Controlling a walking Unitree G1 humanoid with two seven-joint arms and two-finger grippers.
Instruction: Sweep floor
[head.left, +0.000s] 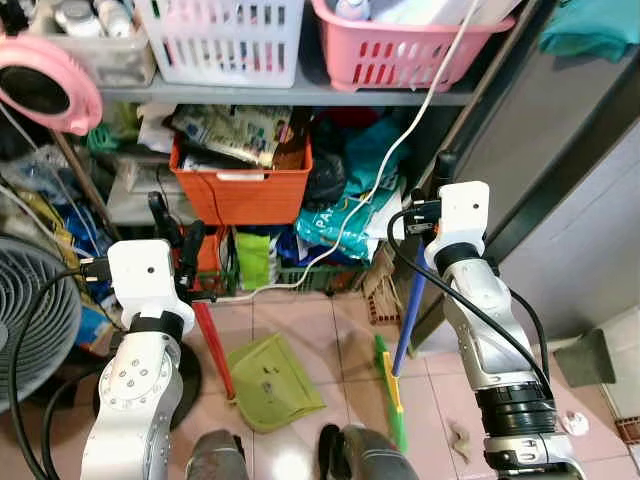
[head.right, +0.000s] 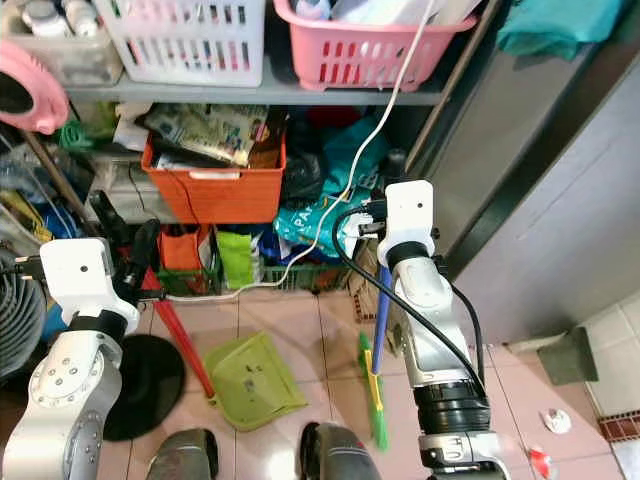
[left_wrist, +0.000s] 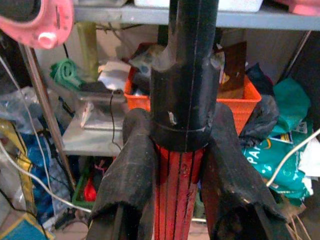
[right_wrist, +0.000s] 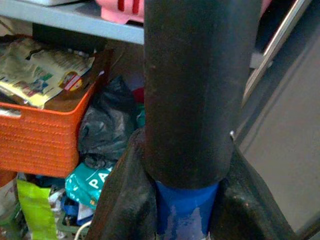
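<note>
My left gripper (left_wrist: 175, 165) is clamped on the red handle (head.left: 212, 348) of the green dustpan (head.left: 272, 382), fingers (left_wrist: 127, 175) pressing it from both sides just under its black cap. The dustpan rests on the pink tiled floor (head.left: 300, 320) ahead of my feet, its handle rising toward my left arm. My right gripper (right_wrist: 187, 200) is closed around the blue broom handle (head.left: 409, 320), just below its black grip. The green broom head (head.left: 390, 390) sits on the tiles just right of the dustpan. Small scraps (head.left: 462, 436) lie on the floor by my right arm. Behind stands a cluttered shelf with an orange basket (head.left: 242, 190).
</note>
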